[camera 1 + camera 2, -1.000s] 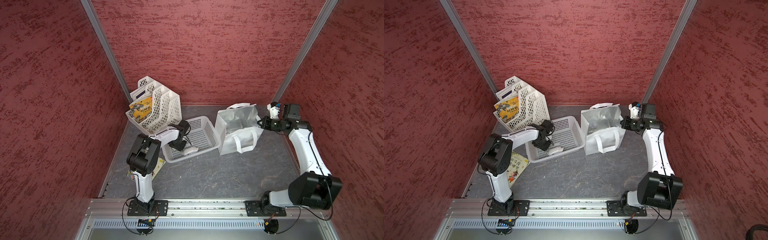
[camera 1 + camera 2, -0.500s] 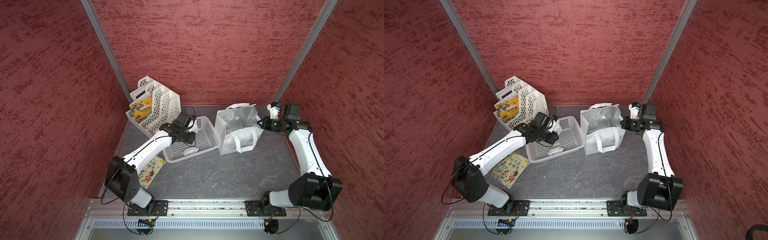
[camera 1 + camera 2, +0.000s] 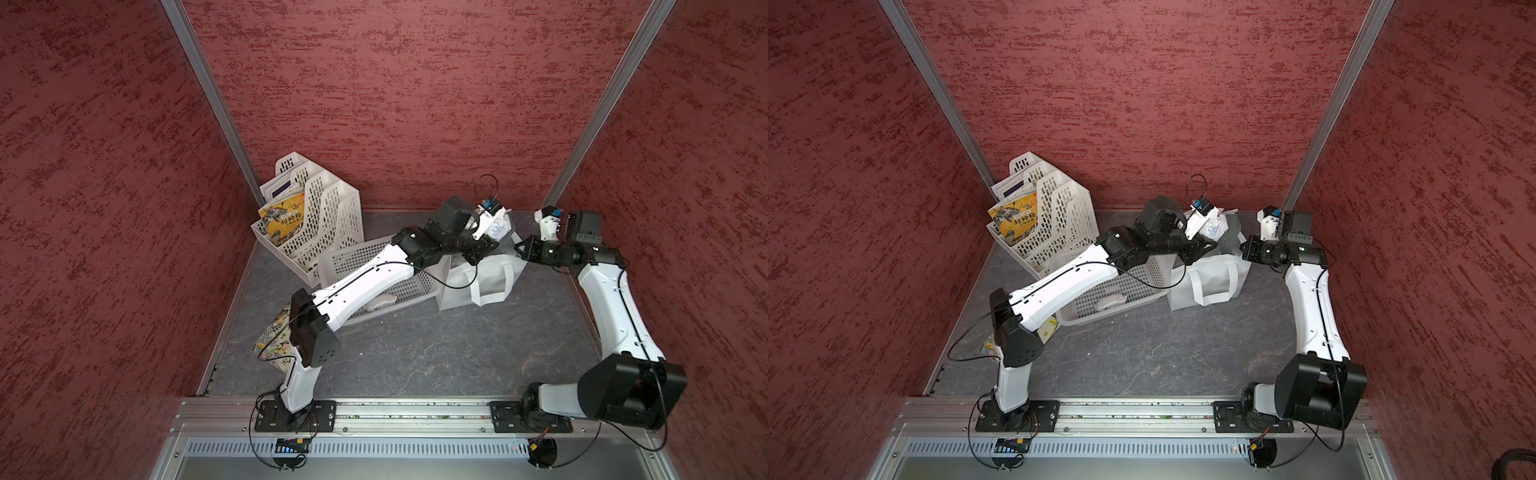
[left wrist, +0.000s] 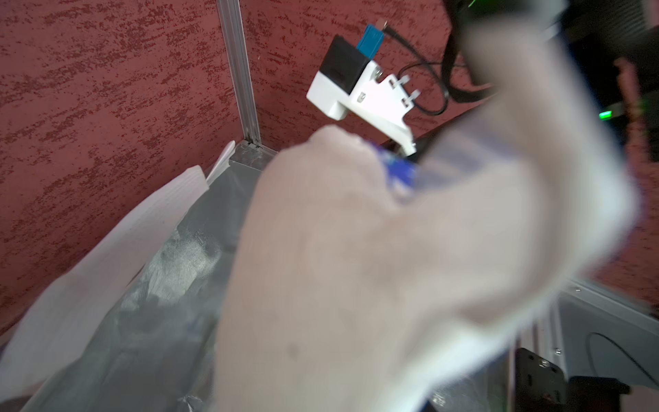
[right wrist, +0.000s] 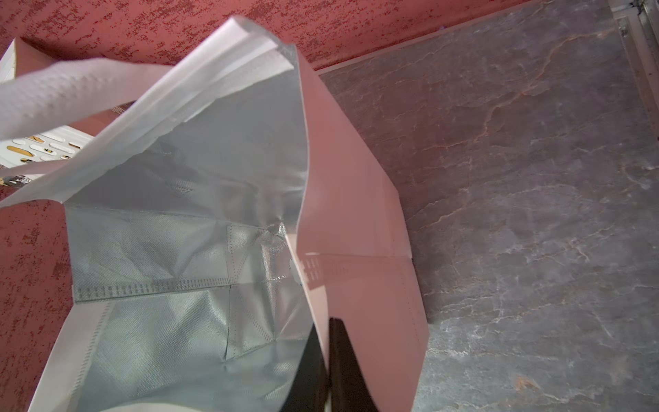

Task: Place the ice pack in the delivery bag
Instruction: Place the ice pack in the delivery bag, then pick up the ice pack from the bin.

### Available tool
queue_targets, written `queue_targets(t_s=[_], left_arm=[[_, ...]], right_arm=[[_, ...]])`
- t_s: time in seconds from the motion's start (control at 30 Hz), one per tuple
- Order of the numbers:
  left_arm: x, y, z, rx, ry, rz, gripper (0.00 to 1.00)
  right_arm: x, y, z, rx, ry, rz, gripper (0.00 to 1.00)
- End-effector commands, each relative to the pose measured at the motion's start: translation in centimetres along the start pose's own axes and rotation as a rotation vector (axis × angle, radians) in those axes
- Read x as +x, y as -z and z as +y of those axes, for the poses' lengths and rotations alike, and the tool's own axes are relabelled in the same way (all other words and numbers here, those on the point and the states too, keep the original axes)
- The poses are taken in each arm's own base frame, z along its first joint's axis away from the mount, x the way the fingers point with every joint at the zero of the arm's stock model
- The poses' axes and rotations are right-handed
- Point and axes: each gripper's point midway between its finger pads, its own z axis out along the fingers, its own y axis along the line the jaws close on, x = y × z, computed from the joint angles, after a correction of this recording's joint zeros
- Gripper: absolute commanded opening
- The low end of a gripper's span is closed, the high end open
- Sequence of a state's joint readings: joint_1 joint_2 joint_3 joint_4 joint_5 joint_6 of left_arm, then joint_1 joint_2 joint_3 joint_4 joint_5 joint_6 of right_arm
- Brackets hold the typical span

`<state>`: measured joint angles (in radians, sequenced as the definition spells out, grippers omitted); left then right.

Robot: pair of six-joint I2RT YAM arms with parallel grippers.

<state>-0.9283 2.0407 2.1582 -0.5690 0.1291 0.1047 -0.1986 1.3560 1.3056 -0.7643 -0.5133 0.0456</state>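
The delivery bag (image 3: pixel 482 276) (image 3: pixel 1208 280) stands on the floor right of the basket, mouth up. Its foil lining (image 5: pixel 199 249) (image 4: pixel 171 271) is exposed. My left gripper (image 3: pixel 487 246) (image 3: pixel 1204 245) reaches across the basket and hangs over the bag's mouth, shut on the ice pack (image 3: pixel 497 227) (image 3: pixel 1212 226). The pack is white with blue print and blurs across most of the left wrist view (image 4: pixel 374 267), hiding the jaws. My right gripper (image 3: pixel 520 249) (image 3: pixel 1245 248) (image 5: pixel 330 367) is shut on the bag's right wall at its rim.
A white perforated basket (image 3: pixel 365 255) (image 3: pixel 1142 286) sits left of the bag with a small white item (image 3: pixel 380 302) in it. A white file organizer (image 3: pixel 328 216) with books stands in the back left corner. A picture book (image 3: pixel 272 338) lies under my left arm.
My left arm has lifted out of the basket and swung right, carrying the ice pack over the bag's mouth. The right arm has kept its hold on the bag.
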Motion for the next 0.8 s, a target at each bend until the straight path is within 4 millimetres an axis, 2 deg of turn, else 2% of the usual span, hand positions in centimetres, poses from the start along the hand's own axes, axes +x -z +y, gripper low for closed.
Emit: queue_targets(t_s=[0.0,0.13,0.27,0.33,0.4,0.47,0.53,0.57,0.67,0.73,0.77], left_arm=[[2.0,-1.8,3.8,-0.188,-0.111,0.086,0.29],[3.0,-2.1,5.5,-0.276,-0.125,0.139,0.63],[2.6,-0.8,6.2,-0.302,-0.074,0.159,0.75],[1.7,0.2,4.9,-0.251,-0.063,0.156,0.77],[-0.1,2.7,3.1,-0.183,-0.053,0.113,0.78],[-0.9,5.5,2.3,-0.152,-0.053,0.067,0.79],[-0.4,8.8,3.5,-0.216,-0.040,0.029,0.80],[0.6,10.5,4.3,-0.234,-0.019,0.019,0.80],[7.3,14.4,8.7,-0.263,0.163,0.056,0.79],[14.4,17.1,11.6,-0.249,0.300,0.152,0.78],[17.8,17.3,11.7,-0.225,0.331,0.225,0.77]], right_arm=[[-0.4,0.6,1.3,-0.042,0.019,-0.031,0.07],[-0.3,0.7,1.6,-0.049,0.022,-0.031,0.07],[-0.2,0.4,1.8,-0.056,0.023,-0.024,0.07],[-0.2,0.4,1.8,-0.056,0.025,-0.023,0.07],[-0.2,0.4,1.8,-0.054,0.027,-0.023,0.07],[-0.1,0.3,1.7,-0.053,0.030,-0.023,0.07],[0.0,0.2,1.6,-0.054,0.031,-0.022,0.07],[0.0,0.2,1.6,-0.053,0.031,-0.021,0.07],[0.2,0.1,1.6,-0.055,0.031,-0.018,0.07],[0.2,0.0,1.5,-0.053,0.031,-0.016,0.07],[0.2,-0.1,1.5,-0.054,0.030,-0.014,0.07]])
